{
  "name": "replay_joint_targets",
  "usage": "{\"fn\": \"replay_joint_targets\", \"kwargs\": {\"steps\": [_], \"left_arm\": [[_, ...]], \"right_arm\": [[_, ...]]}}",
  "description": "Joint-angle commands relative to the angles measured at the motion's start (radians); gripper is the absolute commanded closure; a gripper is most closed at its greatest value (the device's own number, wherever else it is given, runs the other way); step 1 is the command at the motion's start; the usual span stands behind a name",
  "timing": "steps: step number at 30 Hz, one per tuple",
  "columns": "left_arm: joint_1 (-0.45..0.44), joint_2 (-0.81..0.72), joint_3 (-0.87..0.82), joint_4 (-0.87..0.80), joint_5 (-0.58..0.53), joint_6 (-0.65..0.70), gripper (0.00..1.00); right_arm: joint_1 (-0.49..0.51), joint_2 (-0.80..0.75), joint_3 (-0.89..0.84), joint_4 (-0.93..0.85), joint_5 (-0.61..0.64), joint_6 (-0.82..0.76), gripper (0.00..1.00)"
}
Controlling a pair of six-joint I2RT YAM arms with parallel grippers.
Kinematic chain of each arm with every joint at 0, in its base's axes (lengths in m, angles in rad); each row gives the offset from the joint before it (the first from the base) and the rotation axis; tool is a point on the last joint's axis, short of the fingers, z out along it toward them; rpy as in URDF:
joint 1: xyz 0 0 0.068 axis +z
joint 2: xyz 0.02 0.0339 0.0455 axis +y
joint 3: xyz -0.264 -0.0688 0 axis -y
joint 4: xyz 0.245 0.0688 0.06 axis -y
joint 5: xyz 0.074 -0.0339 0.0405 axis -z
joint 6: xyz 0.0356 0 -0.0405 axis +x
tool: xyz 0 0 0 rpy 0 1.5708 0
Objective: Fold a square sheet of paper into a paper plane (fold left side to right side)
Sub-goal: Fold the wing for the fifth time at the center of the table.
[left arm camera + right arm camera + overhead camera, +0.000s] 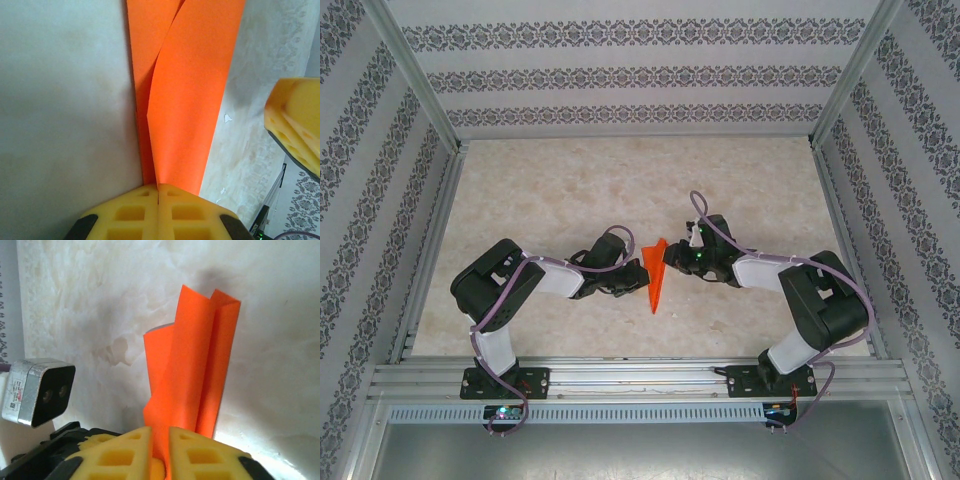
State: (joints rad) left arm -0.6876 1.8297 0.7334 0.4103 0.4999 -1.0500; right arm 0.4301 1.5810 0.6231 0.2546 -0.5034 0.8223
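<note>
Top external view lays out the pale marbled table, with my two black arms bent inward over it: my left arm and my right arm meet near its middle. Between my jaws sits the paper plane, a narrow orange-red folded paper dart, its wide end away from my bases and its sharp point toward them. My left gripper meets the dart's left edge, and my right gripper meets its right edge nearer the wide end. Seen from my left wrist, my yellow pads are pressed together with no gap. The paper comes out of their seam and runs straight ahead in two layers, the upper one bowing away from the lower. From my right wrist, my jaws are nearly closed and the pleated layers sit in the slim slot between them. A small silver camera box sits left of those jaws.
</note>
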Motion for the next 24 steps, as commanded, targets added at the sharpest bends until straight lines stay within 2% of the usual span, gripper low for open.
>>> {"fn": "replay_joint_targets", "kwargs": {"steps": [1,10,24], "left_arm": [[-0.032,0.095,-0.012,-0.111,-0.105,0.041,0.95],[-0.032,0.094,-0.012,-0.111,-0.106,0.041,0.95],[-0.033,0.102,0.001,-0.122,-0.099,0.045,0.95]], "right_arm": [[0.020,0.022,0.037,-0.026,-0.036,-0.026,0.89],[0.055,0.093,0.086,-0.054,-0.013,-0.038,0.92],[0.055,0.106,0.096,-0.158,0.052,-0.086,0.92]]}}
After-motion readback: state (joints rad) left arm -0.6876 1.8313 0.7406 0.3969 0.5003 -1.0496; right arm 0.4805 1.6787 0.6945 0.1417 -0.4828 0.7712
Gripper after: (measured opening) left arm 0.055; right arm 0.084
